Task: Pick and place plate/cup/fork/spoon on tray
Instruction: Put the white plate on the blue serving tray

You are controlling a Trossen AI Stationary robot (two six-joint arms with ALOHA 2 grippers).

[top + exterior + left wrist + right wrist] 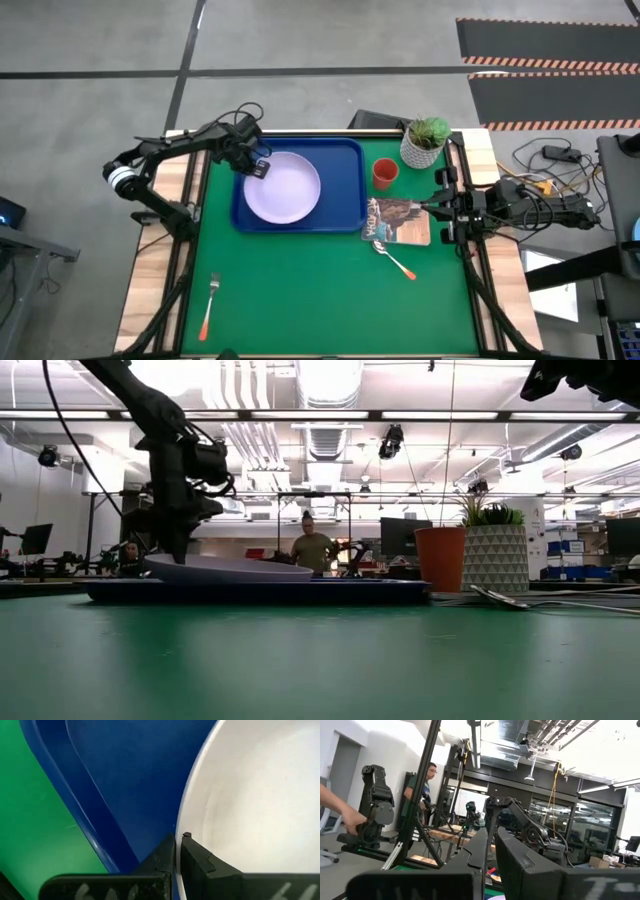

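Note:
The pale plate (285, 188) lies in the blue tray (345, 160) at the far left of the green mat. My left gripper (258, 168) is shut on the plate's far-left rim. The orange cup (385, 173) stands on the mat just right of the tray. The spoon (393, 258) lies near the middle right and the fork (208, 305) at the near left, both flat on the mat. My right gripper (492, 840) waits shut at the table's right edge, pointing slightly upward and holding nothing. My left gripper pinches the plate's rim (186, 827) at its far-left side, one finger over the inner face and one outside. The fingers (180, 545) come from above, pointing steeply down. The plate (225, 568) sits tilted, its held side slightly raised and its right side down on the tray (250, 592).
A white pot with a green plant (427, 142) stands at the far right beside the cup. A printed booklet (400, 220) lies right of the tray, above the spoon. People stand in the room beyond the table. Bare green mat (300, 290) fills the near half.

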